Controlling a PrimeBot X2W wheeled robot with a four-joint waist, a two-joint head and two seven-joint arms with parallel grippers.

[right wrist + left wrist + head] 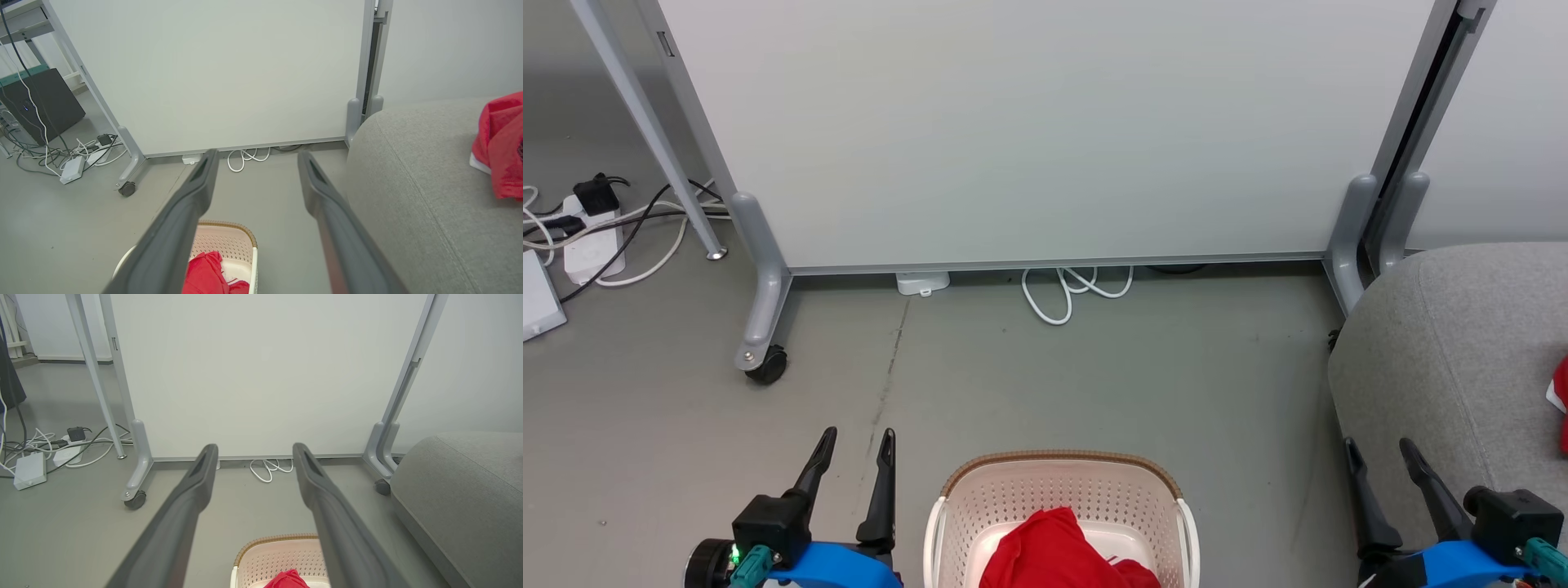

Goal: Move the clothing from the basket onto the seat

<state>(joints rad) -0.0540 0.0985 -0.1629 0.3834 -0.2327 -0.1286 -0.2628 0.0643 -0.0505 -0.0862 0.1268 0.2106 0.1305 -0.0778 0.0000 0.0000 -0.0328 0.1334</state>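
Observation:
The cream basket (1058, 478) with a brown rim stands on the floor at the bottom centre, holding bunched red clothing (1054, 555). Both wrist views catch it low down too: basket (269, 555), basket (229, 241), red clothing (206, 273). The grey seat (1445, 359) fills the right side, and a red garment (502, 147) with white trim lies on it. My left gripper (858, 445) hangs open left of the basket, empty. Between the basket and the seat my right gripper (1380, 453) is open and empty as well.
A white partition panel (1045, 131) on grey wheeled feet (764, 363) stands behind the basket. A looped white cable (1070, 290) lies under it. A power strip and tangled cables (592, 233) sit on the floor at far left, beside a slanted grey leg (654, 139).

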